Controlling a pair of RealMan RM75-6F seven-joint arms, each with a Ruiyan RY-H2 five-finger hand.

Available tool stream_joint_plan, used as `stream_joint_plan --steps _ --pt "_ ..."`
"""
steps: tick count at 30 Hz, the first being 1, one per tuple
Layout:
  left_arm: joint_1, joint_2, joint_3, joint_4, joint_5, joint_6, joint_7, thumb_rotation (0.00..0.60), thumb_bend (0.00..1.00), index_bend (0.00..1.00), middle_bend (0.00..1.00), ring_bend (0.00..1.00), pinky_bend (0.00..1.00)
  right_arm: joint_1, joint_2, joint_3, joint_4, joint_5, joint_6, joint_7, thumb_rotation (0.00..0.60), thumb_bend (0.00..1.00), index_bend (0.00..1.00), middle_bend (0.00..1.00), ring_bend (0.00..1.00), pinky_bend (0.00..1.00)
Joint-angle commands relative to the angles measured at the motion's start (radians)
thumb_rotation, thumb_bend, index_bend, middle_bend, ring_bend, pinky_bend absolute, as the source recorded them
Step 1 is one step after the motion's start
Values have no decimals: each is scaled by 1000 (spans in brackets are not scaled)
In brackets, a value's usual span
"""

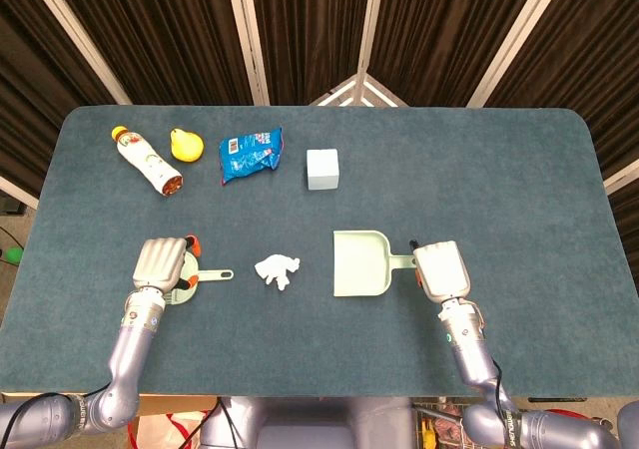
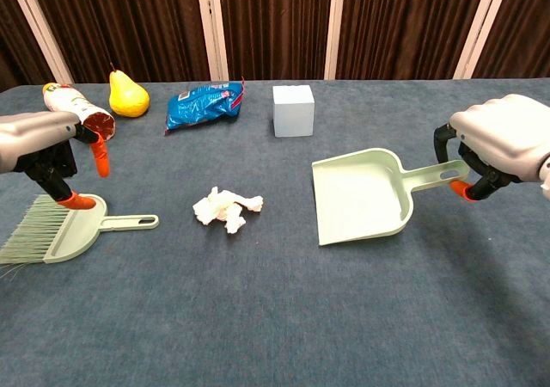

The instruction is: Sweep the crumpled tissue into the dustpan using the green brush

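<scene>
My left hand (image 2: 43,150) hangs open right over the green brush (image 2: 60,232), whose handle points to 3 o'clock at the crumpled tissue (image 2: 225,209), while my right hand (image 2: 503,146) grips the dustpan (image 2: 361,198).

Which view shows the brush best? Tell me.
The chest view: the brush shows whole, bristles to handle, left hand just above it. In the head view that hand covers most of it.
</scene>
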Motion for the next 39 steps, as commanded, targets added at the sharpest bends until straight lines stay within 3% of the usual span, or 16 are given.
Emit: stream_joint_plan --steps 1,19,39 --pt "-7 -7 9 4 0 4 7 600 335 453 998 991 1000 5 -2 -4 -2 10 -7 -19 600 458 586 814 844 821" --pt "-53 -63 32 64 -19 20 41 600 335 452 998 992 1000 55 -54 4 7 93 -17 -186 600 460 586 814 843 821" --pt "-102 -172 39 182 -90 1 85 600 353 480 1000 992 1000 65 -59 -15 6 102 -2 -191 600 461 586 815 844 821"
